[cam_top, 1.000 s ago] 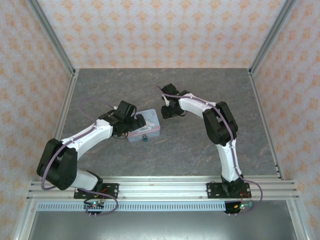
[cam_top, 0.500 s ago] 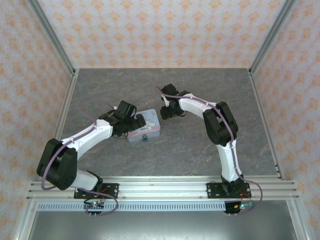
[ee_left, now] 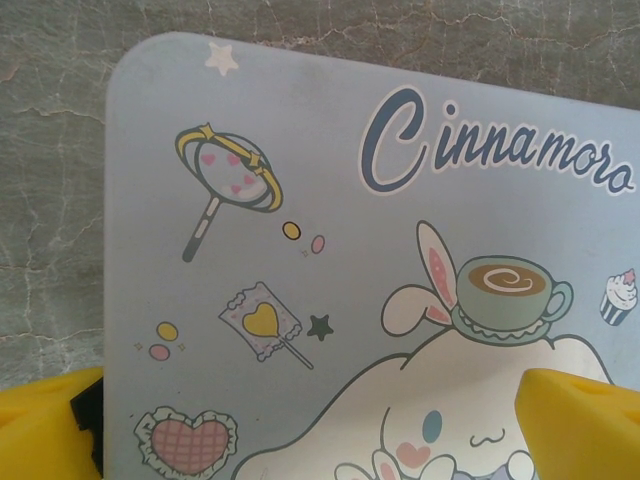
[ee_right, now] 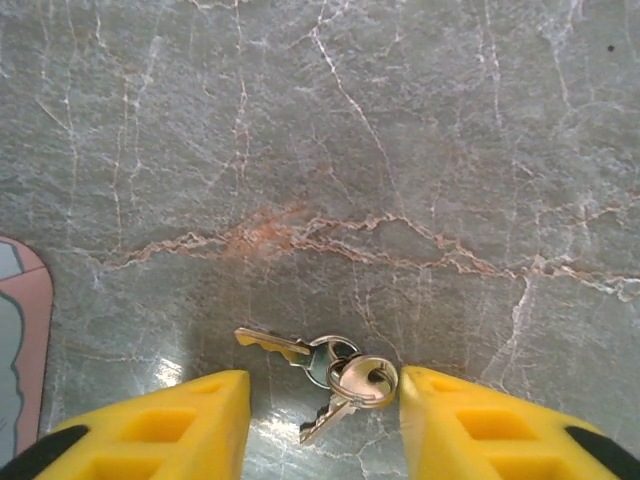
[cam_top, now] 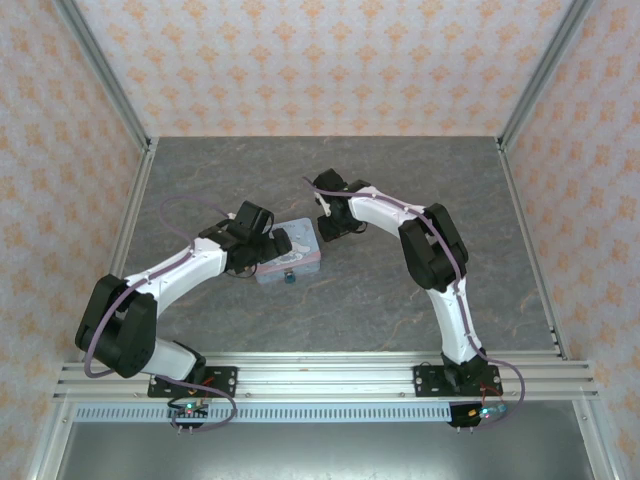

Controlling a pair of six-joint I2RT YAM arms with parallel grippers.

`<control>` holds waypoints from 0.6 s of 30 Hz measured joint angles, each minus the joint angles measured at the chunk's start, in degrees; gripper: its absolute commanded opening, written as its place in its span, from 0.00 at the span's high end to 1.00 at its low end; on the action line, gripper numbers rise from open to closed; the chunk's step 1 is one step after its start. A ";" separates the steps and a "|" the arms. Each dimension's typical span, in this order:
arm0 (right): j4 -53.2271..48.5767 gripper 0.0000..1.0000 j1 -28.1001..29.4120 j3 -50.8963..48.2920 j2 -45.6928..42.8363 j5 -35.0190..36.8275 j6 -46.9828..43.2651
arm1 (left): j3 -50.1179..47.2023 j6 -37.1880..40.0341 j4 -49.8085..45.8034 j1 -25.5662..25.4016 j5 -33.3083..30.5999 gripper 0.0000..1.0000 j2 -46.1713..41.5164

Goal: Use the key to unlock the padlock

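My left pincer [ee_left: 310,425] hangs over the tin [ee_left: 300,200], jaws released and as wide as they go. One yellow finger [ee_left: 40,430] sits just off the lid's edge and the other [ee_left: 585,420] is above the cartoon rabbit's face. Neither looks to be pressing on the tin, so I read it as holding nothing. From the top camera, that arm reaches in from the left and its wrist covers the tin's left part.

The padlock [cam_top: 289,279] is a tiny dark blue-green speck at the tin's near edge, on the side facing the arm bases. It is too small for me to tell whether its shackle is closed.

My right pincer [ee_right: 325,415] is low over the bench [ee_right: 400,130], just right of the tin, whose pink-rimmed corner shows at the left edge of that wrist view. The keys [ee_right: 335,368], two on a small ring, lie flat on the bench between its fingers. The ring is just beside the right finger [ee_right: 490,420] and one blade points toward the left finger. The jaws stand apart on either side of the keys, not clenched on them.
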 measured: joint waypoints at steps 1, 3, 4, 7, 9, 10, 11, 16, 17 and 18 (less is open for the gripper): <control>-0.07 0.73 -0.07 0.22 0.07 -0.31 0.17 | 0.00 0.00 0.00 0.00 0.00 0.00 0.00; 0.02 0.84 -0.48 0.57 0.26 -1.07 0.50 | 0.00 0.00 0.00 0.00 0.00 0.00 0.00; 0.00 0.90 -0.74 0.59 0.33 -1.36 0.87 | 0.00 0.00 0.00 0.00 0.00 0.00 0.00; 0.15 1.00 -1.73 0.50 0.02 -2.86 1.60 | 0.00 0.02 0.00 0.00 0.02 0.00 0.02; 1.97 1.00 -2.29 -0.70 -0.68 -3.02 2.38 | 0.02 0.02 0.02 0.00 0.02 0.00 0.02; 2.84 1.00 -2.60 -1.88 -1.29 -3.06 2.62 | 0.02 0.02 0.02 0.00 0.02 0.00 0.02; 3.58 1.00 -2.95 -3.50 -2.21 -3.06 2.93 | 0.07 0.02 0.02 0.00 0.02 0.00 0.02; 5.90 1.00 -4.33 -14.03 -9.29 -3.04 5.20 | 0.37 0.02 1.33 0.00 0.94 0.00 0.57; 6.45 1.00 -4.46 -16.76 -11.17 -3.08 5.95 | 0.55 0.02 1.77 -0.02 1.31 0.00 0.98; 6.80 1.00 -4.55 -18.82 -12.61 -3.19 6.43 | 0.72 0.02 2.14 -0.02 1.51 0.00 1.38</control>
